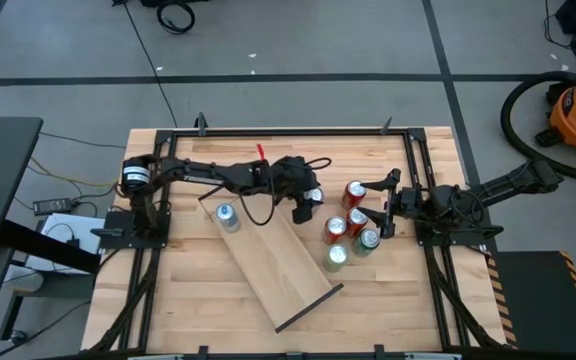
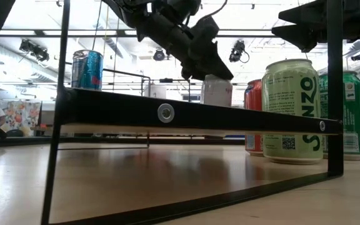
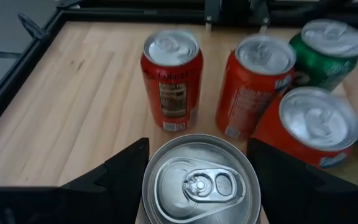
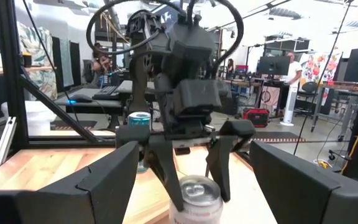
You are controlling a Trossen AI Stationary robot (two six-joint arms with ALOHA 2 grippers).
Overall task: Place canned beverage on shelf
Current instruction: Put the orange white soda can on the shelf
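My left gripper [image 1: 306,203] is shut on a silver-topped pale can [image 3: 199,183] just right of the shelf's far end, beside the can cluster. The can also shows in the right wrist view [image 4: 194,198] and the low view [image 2: 217,90]. The shelf [image 1: 268,255], a pale wood plank with black rod ends, lies diagonally on the table. A blue can [image 1: 227,216] stands upright on its far left end. My right gripper [image 1: 386,205] is open and empty, to the right of the cluster. My left gripper pinches the can's upper side wall [image 4: 174,198], just below the rim, between its two fingers [image 3: 129,165], one on each side. The fingers come in at a slant, angled down and forward. The can is upright and lifted off the table.
Three red cans [image 1: 355,190] [image 1: 335,230] [image 1: 356,220], a green can [image 1: 368,240] and a pale green can [image 1: 337,257] stand upright close together between the two grippers. A black frame [image 1: 413,180] borders the table. Bare plank lies between the blue can and the shelf's near end.
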